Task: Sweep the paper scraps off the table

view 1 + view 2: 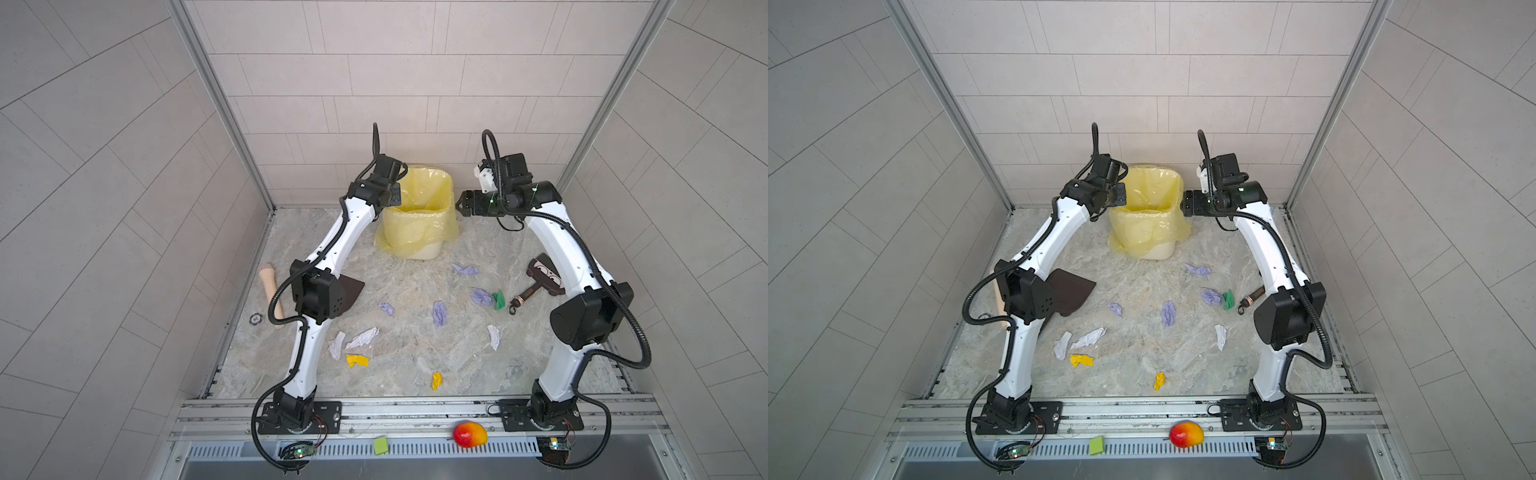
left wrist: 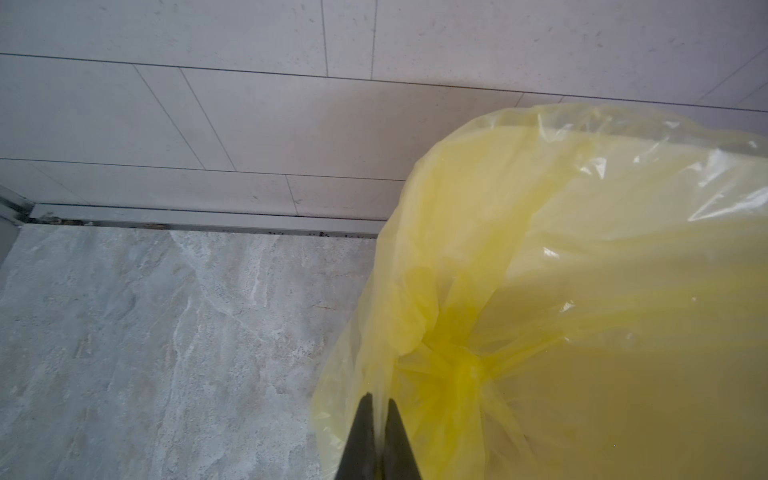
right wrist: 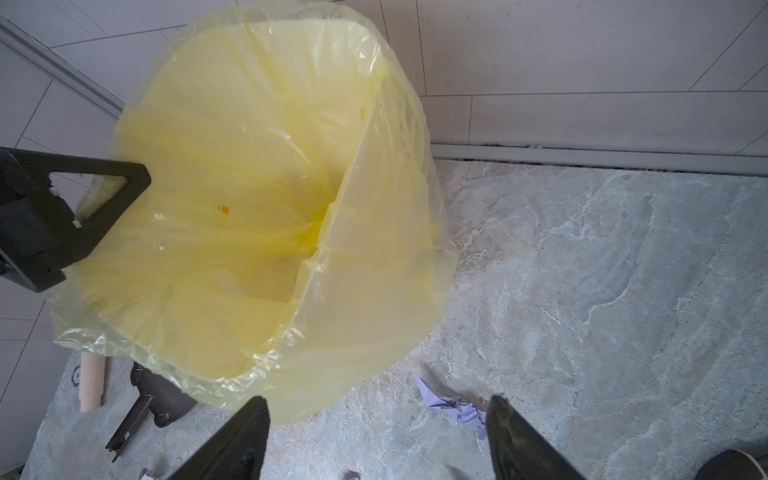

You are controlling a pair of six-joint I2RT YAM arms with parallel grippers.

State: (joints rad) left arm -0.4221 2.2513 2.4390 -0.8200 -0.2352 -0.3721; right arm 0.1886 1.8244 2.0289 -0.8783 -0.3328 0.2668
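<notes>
A grey-beige marble-patterned table (image 1: 399,353), walled by pale tiles, is strewn with small crumpled paper scraps (image 1: 439,312) in lavender, white, yellow and green, scattered between the two arms. At the back, a white bin (image 1: 424,250) lined with a translucent yellow plastic bag (image 1: 415,224) is flanked by both claws. The left gripper (image 2: 379,401) is pressed together at the bag's rim; the right gripper (image 3: 378,409) is spread wide.

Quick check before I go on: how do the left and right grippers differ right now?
The left gripper has its jaws shut; the right gripper has them wide open, empty. In both top views the left gripper sits at the left rim of the bin, the right gripper at its right side. Shared: both hover by that yellow-lined bin, while dustpan and brush lie on the table.
</notes>
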